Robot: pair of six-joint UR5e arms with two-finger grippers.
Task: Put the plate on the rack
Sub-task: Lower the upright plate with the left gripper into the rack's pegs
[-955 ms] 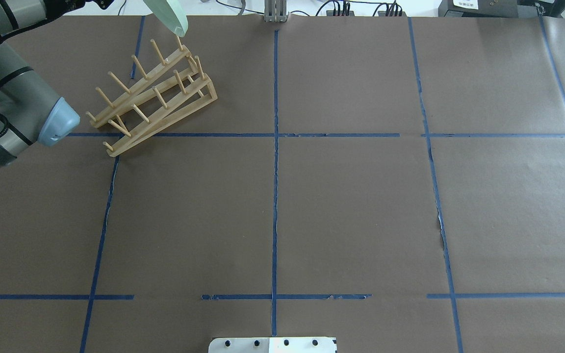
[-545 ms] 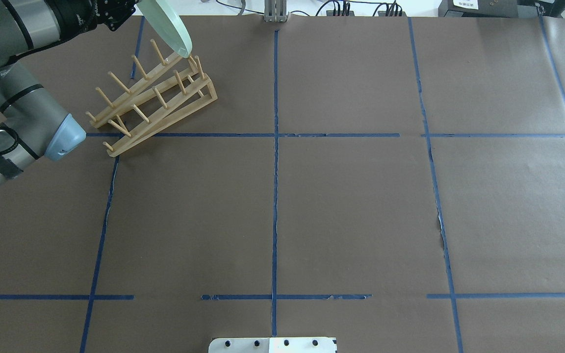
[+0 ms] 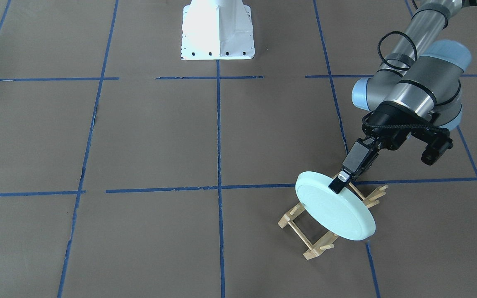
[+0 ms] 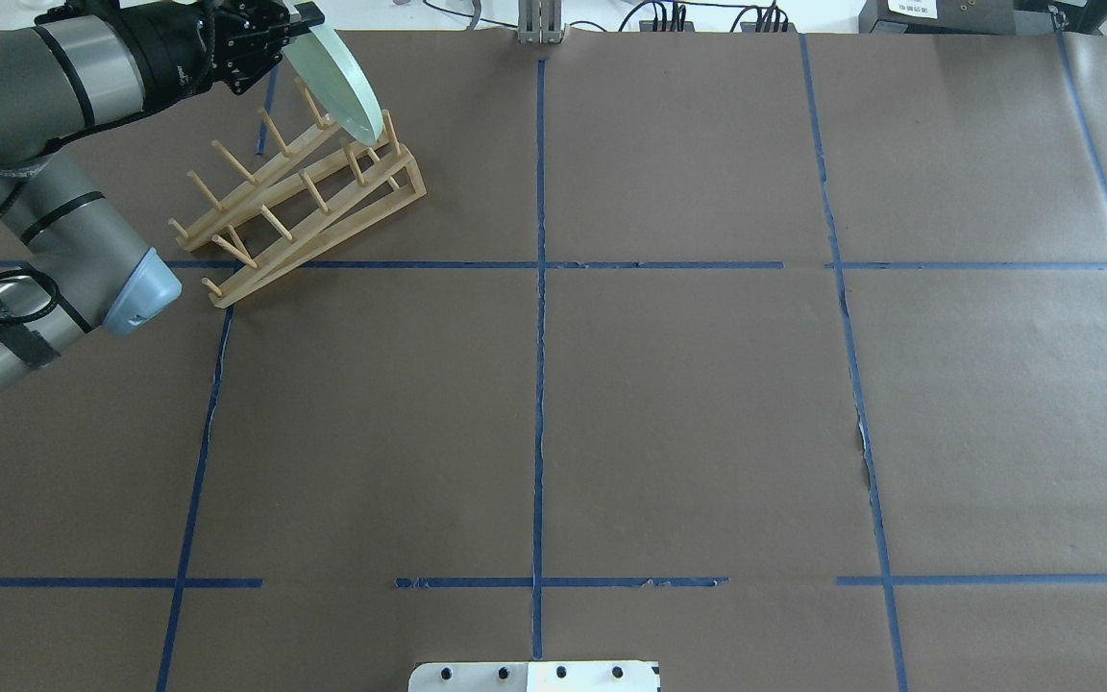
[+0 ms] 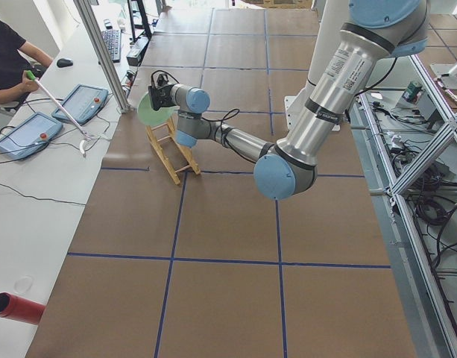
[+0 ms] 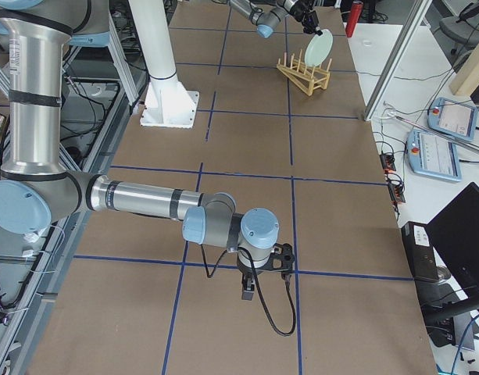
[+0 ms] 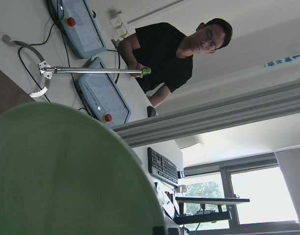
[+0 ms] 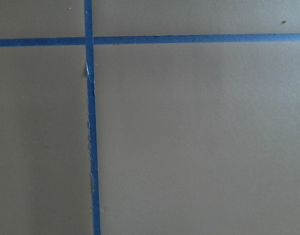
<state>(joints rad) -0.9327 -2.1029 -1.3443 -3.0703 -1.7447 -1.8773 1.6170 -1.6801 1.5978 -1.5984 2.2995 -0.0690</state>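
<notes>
Just above the rack point(image 3: 309, 249), the left gripper point(image 3: 338, 184) held the plate point(image 3: 338, 213). Its two fingers were pinched tight on the plate's top rim. The plate was pale green and round. It was tipped on its edge, not flat. Its low edge was down by the pegs at the end of the rack farthest from the robot. I could not tell if the plate touched the wood.

The rack was made of light wood, with two rails and rows of little pegs. It sat on the brown table point(image 4: 707, 432), set at a slant to the blue tape point(image 4: 539, 384) lines.

The right gripper point(image 6: 249, 287) was well apart from the rack, low over the table near a cross of blue tape. I could not tell if it was open or closed.

Past the rack, a man in a black shirt point(image 7: 174, 49) was by a white desk, holding a thin rod.
</notes>
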